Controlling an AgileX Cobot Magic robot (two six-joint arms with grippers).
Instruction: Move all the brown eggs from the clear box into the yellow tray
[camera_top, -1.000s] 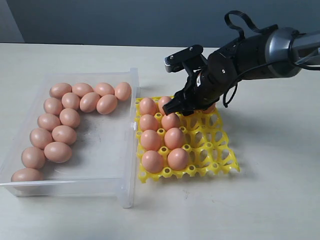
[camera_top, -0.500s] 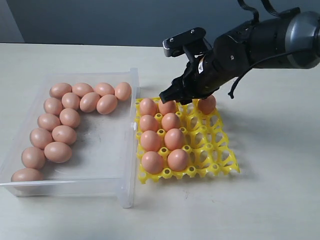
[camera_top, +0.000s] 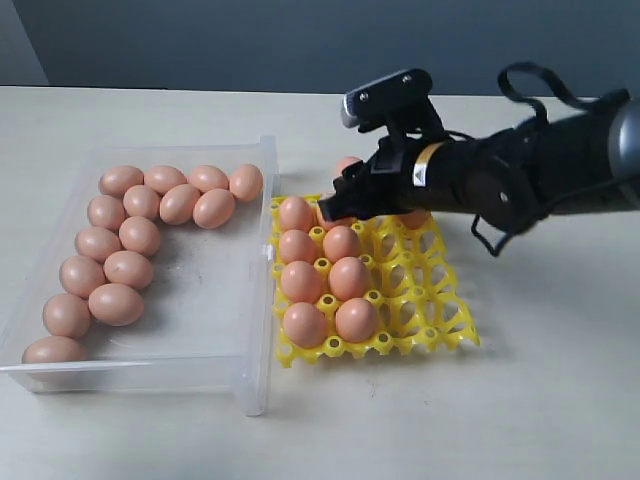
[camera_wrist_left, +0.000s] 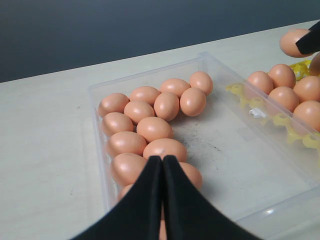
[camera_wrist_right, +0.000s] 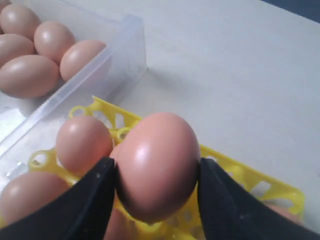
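Note:
My right gripper (camera_wrist_right: 156, 172) is shut on one brown egg (camera_wrist_right: 156, 150), a finger on each side. It hangs over the far edge of the yellow tray (camera_top: 430, 300), next to the clear box's corner. In the exterior view the held egg (camera_top: 347, 165) peeks out behind that gripper (camera_top: 345, 195). Several eggs (camera_top: 325, 280) fill the tray's two left columns. Another (camera_top: 415, 216) sits half hidden under the arm. Several more eggs (camera_top: 130, 235) lie along the clear box (camera_top: 200, 295). My left gripper (camera_wrist_left: 162, 160) is shut and empty, short of the box's near side.
The tray's right half holds bare cups (camera_top: 440, 270). The box's right wall (camera_top: 258, 330) stands between the box's eggs and the tray. Pale tabletop (camera_top: 540, 400) spreads around both.
The right arm has lifted off the tray's far row and swung its wrist round, the egg still between its fingers. The eggs in box and tray have not moved.

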